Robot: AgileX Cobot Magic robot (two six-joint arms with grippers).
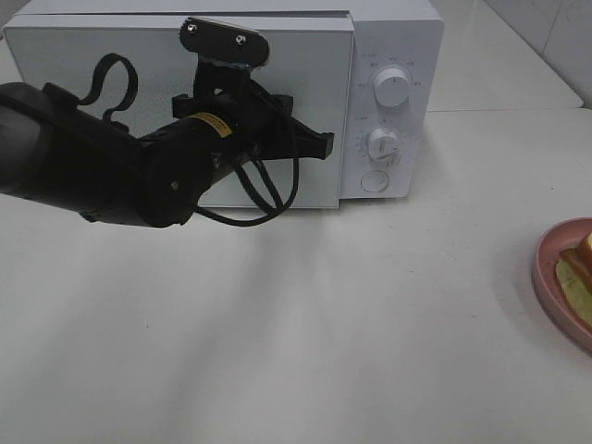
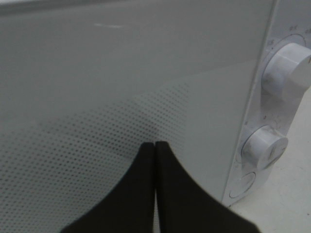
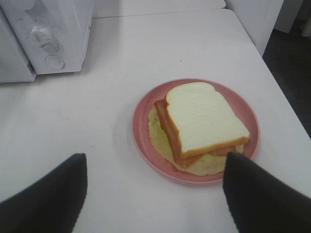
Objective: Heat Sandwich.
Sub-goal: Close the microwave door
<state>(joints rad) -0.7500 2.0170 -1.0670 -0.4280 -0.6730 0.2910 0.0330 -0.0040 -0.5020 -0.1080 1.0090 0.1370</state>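
Note:
The sandwich (image 3: 204,119), white bread over a pink ham layer and pale filling, lies on a round pink plate (image 3: 142,127) on the white table. My right gripper (image 3: 155,156) hovers open just short of the plate, its dark fingers (image 3: 53,194) spread apart, holding nothing. In the high view only the edge of the sandwich (image 1: 581,266) and the plate (image 1: 546,277) shows at the far right. My left gripper (image 2: 154,144) is shut and empty, its tips close to the microwave door (image 2: 121,97); the left gripper (image 1: 319,143) sits near the door's right edge.
The white microwave (image 1: 388,37) stands at the back of the table with its door (image 1: 102,55) slightly ajar. Its panel has two knobs (image 1: 392,89) (image 1: 382,141) and a round button (image 1: 374,180). The table's right edge (image 3: 286,97) runs close beside the plate.

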